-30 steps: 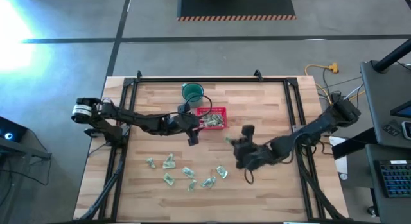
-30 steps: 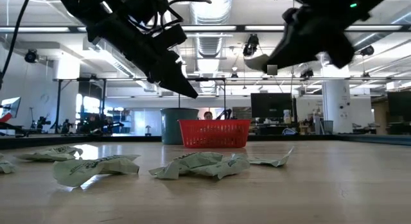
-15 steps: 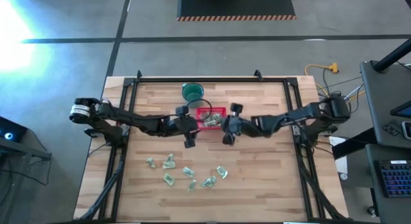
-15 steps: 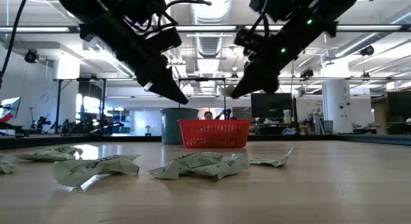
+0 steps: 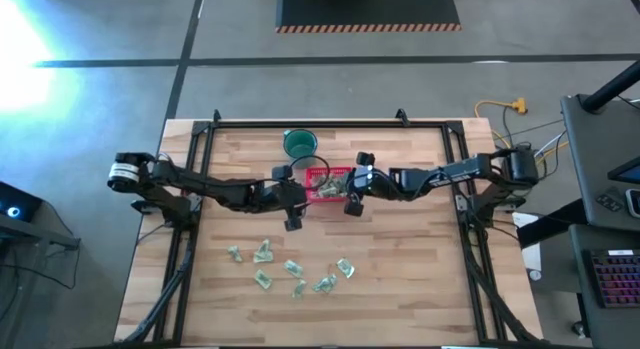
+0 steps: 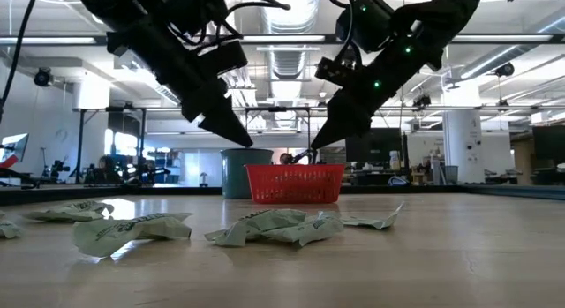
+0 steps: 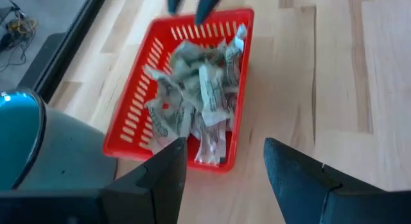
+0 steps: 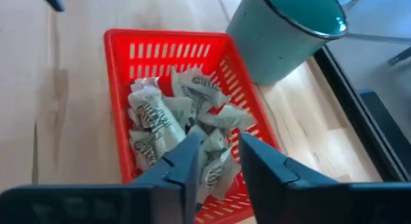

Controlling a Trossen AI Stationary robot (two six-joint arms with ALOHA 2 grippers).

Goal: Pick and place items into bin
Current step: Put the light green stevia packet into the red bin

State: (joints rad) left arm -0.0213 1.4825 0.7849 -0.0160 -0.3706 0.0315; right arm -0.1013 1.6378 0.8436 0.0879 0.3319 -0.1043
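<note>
Over red basket (image 5: 329,181): right gripper (image 5: 352,194) moved in from table, fingers now parted; left gripper (image 5: 293,214) fingers wide.

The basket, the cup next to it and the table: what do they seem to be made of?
The basket looks like glossy red moulded plastic, judging by its even slotted walls. The cup seems to be teal enamelled metal: smooth shine and a dark rim, though glazed ceramic is possible. The table is pale wood, made of joined strips with visible grain.

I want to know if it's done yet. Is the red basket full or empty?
Partly full: the red basket holds a heap of wrapped pieces, with more pieces lying on the table.
</note>
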